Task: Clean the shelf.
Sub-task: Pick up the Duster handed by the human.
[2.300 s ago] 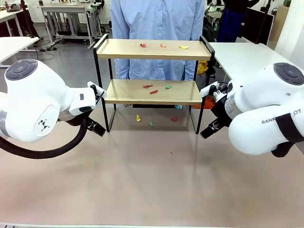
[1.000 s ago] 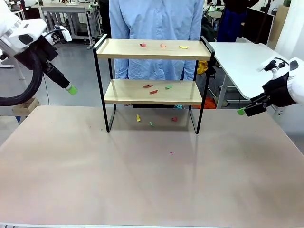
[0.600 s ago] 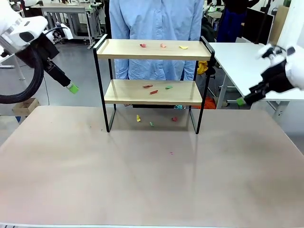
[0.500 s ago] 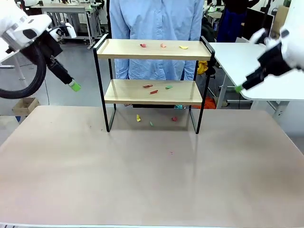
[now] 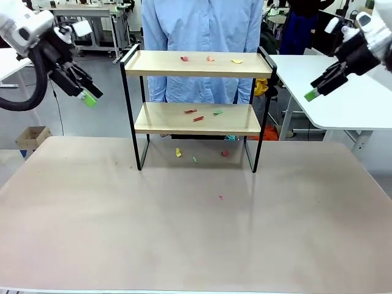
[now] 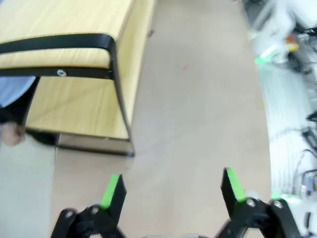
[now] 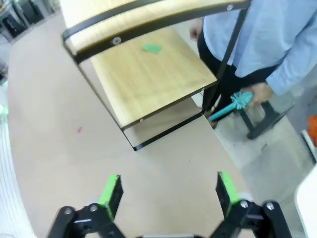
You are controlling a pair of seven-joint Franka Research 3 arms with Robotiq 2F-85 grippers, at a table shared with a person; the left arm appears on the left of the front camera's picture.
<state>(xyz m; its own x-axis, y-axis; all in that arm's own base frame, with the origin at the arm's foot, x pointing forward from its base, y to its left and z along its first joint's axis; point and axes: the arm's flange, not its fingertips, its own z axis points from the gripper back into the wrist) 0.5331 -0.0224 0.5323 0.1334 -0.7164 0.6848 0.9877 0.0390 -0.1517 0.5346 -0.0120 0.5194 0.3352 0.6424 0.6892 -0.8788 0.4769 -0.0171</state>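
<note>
Shelf (image 5: 159, 62) flanked by left fingers (image 5: 89, 98), right fingers (image 5: 311, 94), both wide apart, empty; scraps (image 5: 197, 114) likely needed level sweep, clear of rails.

The shelf (image 5: 196, 65) stands upright at the far middle of the table (image 5: 184, 239), its long side facing the near edge. It is a small two-tier rack with a thin black metal frame, slim legs and two light wooden boards. A raised black rail closes each end of the top board. Three small coloured scraps (image 5: 210, 59) lie from the middle to the right of the top board. Three more, red and green, lie near the middle of the lower board. A few lie on the table beneath it, between the legs.
</note>
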